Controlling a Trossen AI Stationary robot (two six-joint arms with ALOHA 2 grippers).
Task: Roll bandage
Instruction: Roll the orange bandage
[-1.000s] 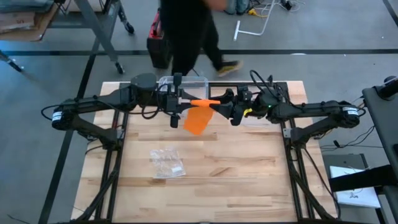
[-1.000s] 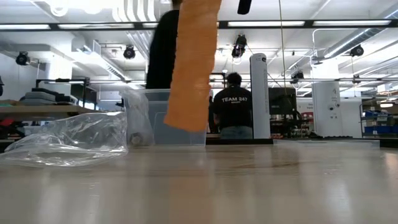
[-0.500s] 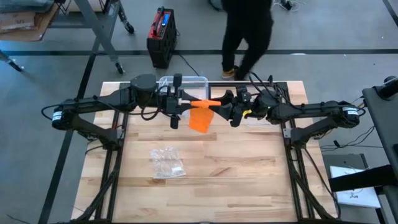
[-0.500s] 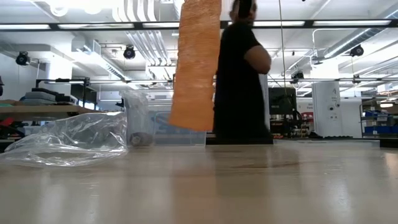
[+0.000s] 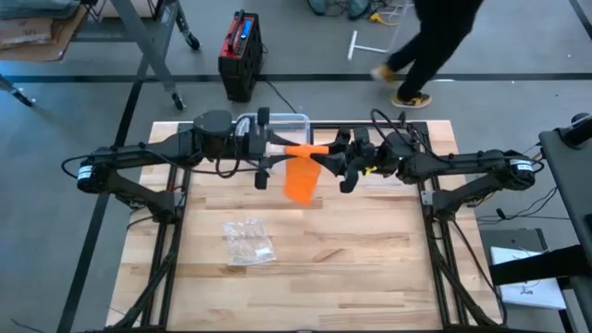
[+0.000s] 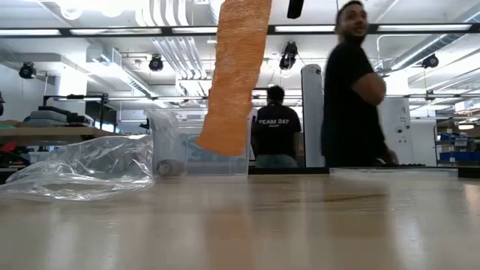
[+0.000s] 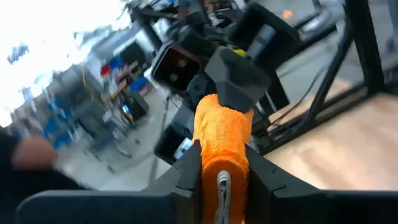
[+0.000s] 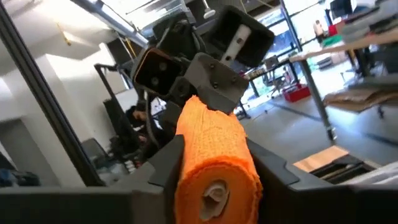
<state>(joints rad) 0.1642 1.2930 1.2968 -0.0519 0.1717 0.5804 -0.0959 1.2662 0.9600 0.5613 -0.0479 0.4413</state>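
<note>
An orange bandage roll [image 5: 302,150] is held level, high above the wooden table [image 5: 370,259], between my two grippers. Its loose tail [image 5: 301,180] hangs straight down and shows in the low view as an orange strip [image 6: 232,82] ending clear of the table top. My left gripper [image 5: 285,148] comes from the table's left and is shut on one end of the roll. My right gripper [image 5: 322,155] comes from the right and is shut on the other end. My left gripper pinches the roll's left end [image 7: 208,158] between its two fingers, one on each side of the roll. It comes level from the table's left, fingers lying along the roll. The roll is lifted clear, level, with its tail hanging slack below. My right gripper pinches the roll's right end [image 8: 194,163] between its two fingers, which flank the roll's sides. It comes from the table's right, tipped slightly upward, fingers along the roll. The roll stays clear of the table.
A crumpled clear plastic bag [image 5: 248,242] lies on the table left of centre, also seen in the low view [image 6: 90,169]. A clear plastic bin [image 5: 277,121] stands at the far edge behind the grippers. A person [image 5: 435,37] walks on the floor beyond the table.
Both grippers have kept their place and rolled a little about the roll's long line. The hanging tail has turned and swung, and now hangs straighter under the roll. A person has walked from left to right beyond the far edge.
</note>
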